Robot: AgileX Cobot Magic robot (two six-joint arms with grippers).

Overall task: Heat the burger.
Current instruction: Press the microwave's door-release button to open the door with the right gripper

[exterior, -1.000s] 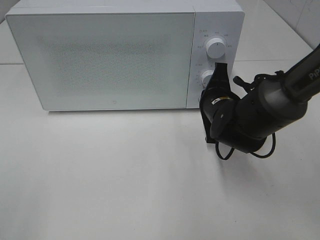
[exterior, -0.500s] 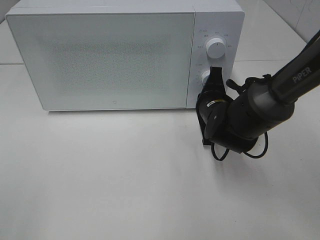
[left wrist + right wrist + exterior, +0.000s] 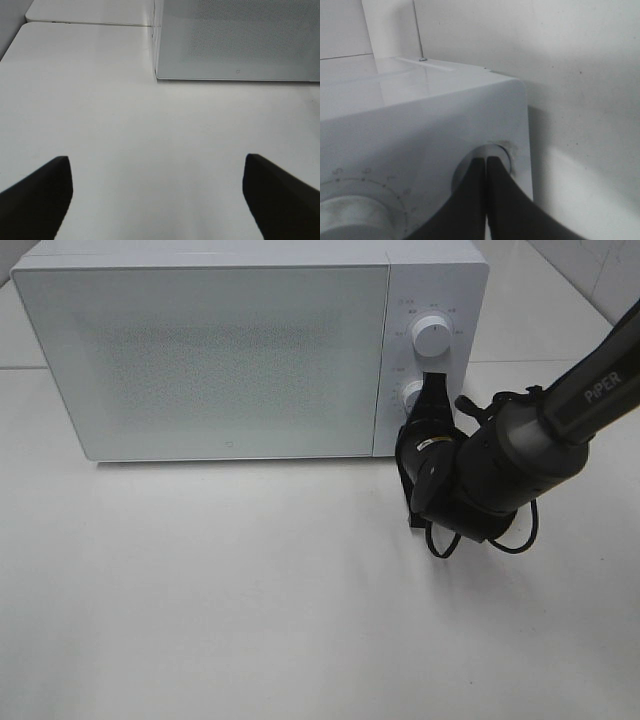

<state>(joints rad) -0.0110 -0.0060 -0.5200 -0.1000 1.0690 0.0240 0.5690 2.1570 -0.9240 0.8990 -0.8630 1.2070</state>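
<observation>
The burger is out of view; the white microwave [image 3: 200,350] stands with its door closed. My right gripper [image 3: 432,386] is shut, its dark fingers pressed together with the tips at the lower knob [image 3: 411,395] of the control panel. In the right wrist view the joined fingertips [image 3: 486,161] rest against that knob [image 3: 500,151]. In the left wrist view my left gripper [image 3: 156,158] is open over bare tabletop, nothing between its fingers, with the microwave's front corner [image 3: 157,50] ahead. It does not show in the exterior view.
The upper knob [image 3: 431,335] sits above the lower one on the panel. The white table [image 3: 250,590] stretches in front of the microwave. My right arm [image 3: 480,475] with its looped cable stands at the microwave's front right corner.
My right arm has shifted slightly left, toward the control panel, and the fingertips have settled by the lower knob. The microwave door stays closed.
</observation>
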